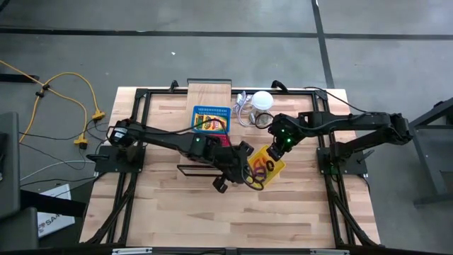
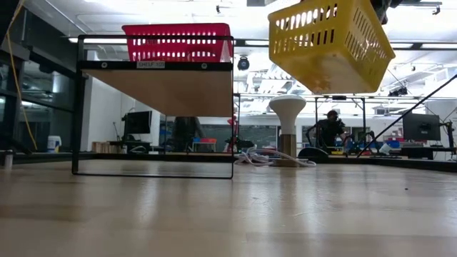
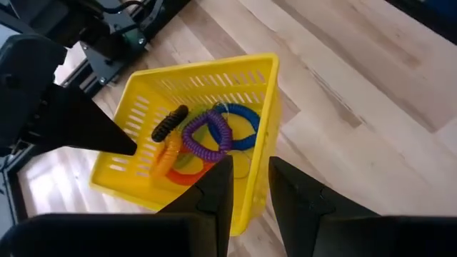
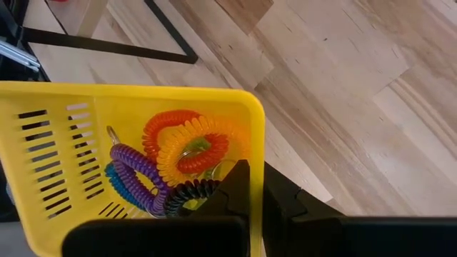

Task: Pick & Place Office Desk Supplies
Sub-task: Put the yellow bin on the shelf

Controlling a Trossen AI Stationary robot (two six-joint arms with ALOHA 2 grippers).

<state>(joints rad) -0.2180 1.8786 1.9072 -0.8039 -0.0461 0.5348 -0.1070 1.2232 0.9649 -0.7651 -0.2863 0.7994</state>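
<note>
- Near part of the wooden table (image 1: pixel 212 219) is bare; nothing rests there. In the low view we see the yellow basket (image 2: pixel 330 44) hanging clear of the tabletop, tilted, so its load is carried and not set down.
- Left gripper (image 3: pixel 250 187) sits at table centre, its fingers (image 3: pixel 216 189) part open above one basket wall, not yet around it. They are about to pinch that rim, we judge, to steady the tilt.
- Right gripper (image 4: pixel 255 187) comes in from the right; its fingers are pressed together on the opposite rim. One grip, with the other hand poised above the opposite wall, looks to us like the start of a shared carry or a handover.
- Coil clips (image 3: pixel 207 139) lie heaped inside the basket: purple, blue, orange, red, one black. They crowd one side, probably because the basket leans that way.
- Farther back, a black-framed shelf (image 2: pixel 156 86) carries a red basket (image 2: pixel 177 41) on its top board.
- Beyond it, a blue basket (image 1: pixel 211 119) holds printed packs on the pale board.
- Just right of the blue basket, the white ball-like object (image 1: pixel 262 100) stands with its grey cable, untouched.
</note>
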